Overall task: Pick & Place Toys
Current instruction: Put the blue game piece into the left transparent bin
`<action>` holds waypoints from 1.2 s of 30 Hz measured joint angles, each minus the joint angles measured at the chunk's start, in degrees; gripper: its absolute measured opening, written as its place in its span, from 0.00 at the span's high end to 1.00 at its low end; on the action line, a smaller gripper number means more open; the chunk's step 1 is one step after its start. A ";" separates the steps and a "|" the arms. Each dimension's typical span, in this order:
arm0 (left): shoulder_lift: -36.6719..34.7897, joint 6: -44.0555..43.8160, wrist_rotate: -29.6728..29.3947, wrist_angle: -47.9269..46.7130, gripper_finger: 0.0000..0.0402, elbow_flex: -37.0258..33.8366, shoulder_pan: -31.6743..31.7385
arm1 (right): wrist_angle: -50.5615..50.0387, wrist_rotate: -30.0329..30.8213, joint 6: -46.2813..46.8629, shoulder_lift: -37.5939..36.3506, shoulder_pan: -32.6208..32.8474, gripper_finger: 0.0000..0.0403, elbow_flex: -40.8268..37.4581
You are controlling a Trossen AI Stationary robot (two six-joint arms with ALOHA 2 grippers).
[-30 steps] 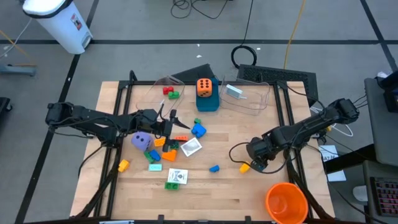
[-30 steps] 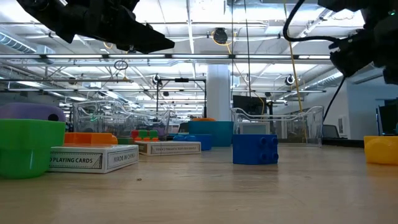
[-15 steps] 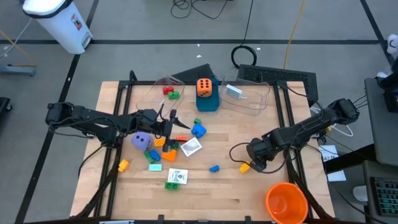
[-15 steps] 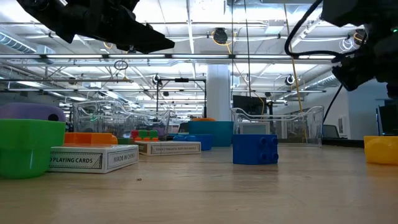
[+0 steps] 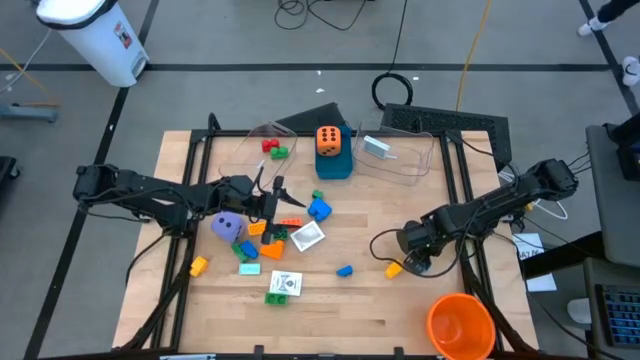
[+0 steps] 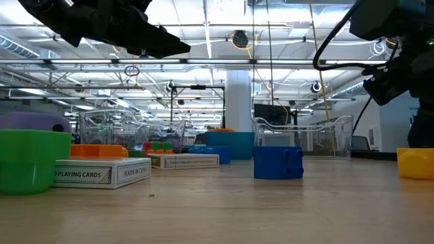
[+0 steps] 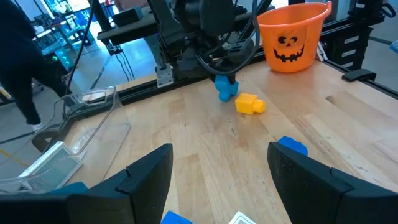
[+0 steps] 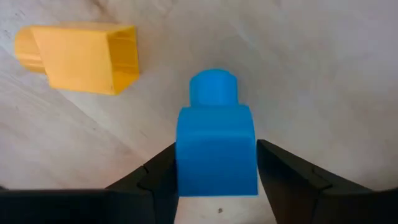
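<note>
my right gripper (image 8: 216, 180) clamps a small blue brick (image 8: 216, 146) at the lower right of the high view, just beside a yellow brick (image 8: 81, 56); my left gripper (image 7: 219, 180) hangs open mid-left.

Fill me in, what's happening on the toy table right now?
The right gripper is down at the table's right side with a small blue brick between its jaws, beside a loose yellow brick. The left gripper hovers, jaws open and empty, over the toy pile at center-left. Most toys are on the wood; an orange die sits on the blue box.
</note>
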 joint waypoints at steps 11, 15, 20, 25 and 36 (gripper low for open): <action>0.00 -0.06 0.00 0.00 0.33 0.00 0.00 | 0.04 2.40 -6.81 -0.02 0.02 0.69 0.02; 0.00 -0.06 0.00 0.02 0.33 0.00 0.00 | 0.04 2.25 -9.27 -0.02 0.01 0.66 0.02; 0.00 0.01 0.00 0.52 0.33 0.00 0.00 | -0.02 2.12 -11.75 -0.39 0.00 0.68 0.34; 0.00 0.19 -0.01 1.70 0.33 0.00 0.01 | 0.01 3.04 -13.32 -3.12 -1.13 0.69 2.18; 0.00 0.14 -3.74 3.84 0.33 0.00 0.00 | 13.72 13.95 -30.31 -13.76 -7.39 0.68 4.33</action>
